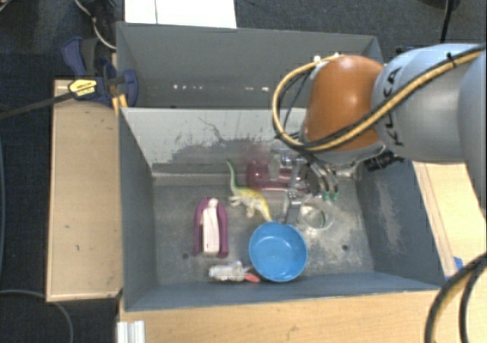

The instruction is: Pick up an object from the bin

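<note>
A: Which step is this?

B: The approach, I judge. The gripper [304, 195] hangs low in the grey metal bin [141, 189], right of the middle, under the arm's orange cover. Nothing visible sits in it, so the pick is not yet made.

A: Spread or pressed together?

B: I cannot tell; the wrist and cables hide too much.

A: What lies under it?

B: A clear, round glass-like thing [313, 218] lies just on its near side, touching or almost. A yellow-green toy dinosaur [249, 198] is just to the left, a round blue plastic bowl [278, 252] nearer, and a pink translucent cup [259, 174] by the far wall. A purple and white bottle [211, 226] lies well apart to the left.

A: And the next move?

B: Probably to centre over the clear thing, go down and pinch it, keeping clear of the bowl's rim. Clear, round walls may slip.
</note>
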Controlling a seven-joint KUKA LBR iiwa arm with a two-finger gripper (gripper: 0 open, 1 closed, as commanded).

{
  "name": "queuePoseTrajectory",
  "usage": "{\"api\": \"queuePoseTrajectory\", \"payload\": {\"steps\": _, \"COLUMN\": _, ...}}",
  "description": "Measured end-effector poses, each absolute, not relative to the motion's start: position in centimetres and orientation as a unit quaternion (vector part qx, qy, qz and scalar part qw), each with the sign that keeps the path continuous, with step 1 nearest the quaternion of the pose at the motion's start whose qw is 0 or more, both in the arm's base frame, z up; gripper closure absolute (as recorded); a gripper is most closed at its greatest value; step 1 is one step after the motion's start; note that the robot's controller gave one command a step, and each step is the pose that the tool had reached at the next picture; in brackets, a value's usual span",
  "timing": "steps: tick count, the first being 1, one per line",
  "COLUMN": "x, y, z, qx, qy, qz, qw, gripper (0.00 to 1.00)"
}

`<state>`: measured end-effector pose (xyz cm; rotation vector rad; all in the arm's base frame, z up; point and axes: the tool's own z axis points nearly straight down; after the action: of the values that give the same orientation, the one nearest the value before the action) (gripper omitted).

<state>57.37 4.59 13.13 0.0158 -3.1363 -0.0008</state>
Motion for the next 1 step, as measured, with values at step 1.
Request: {"api": "queuePoseTrajectory", "payload": {"steps": 1, "x": 57.55, "y": 4.58, "z": 13.6, "qx": 0.004, "qy": -1.0, "qz": -0.001, "qw": -0.001, "gripper": 0.0}}
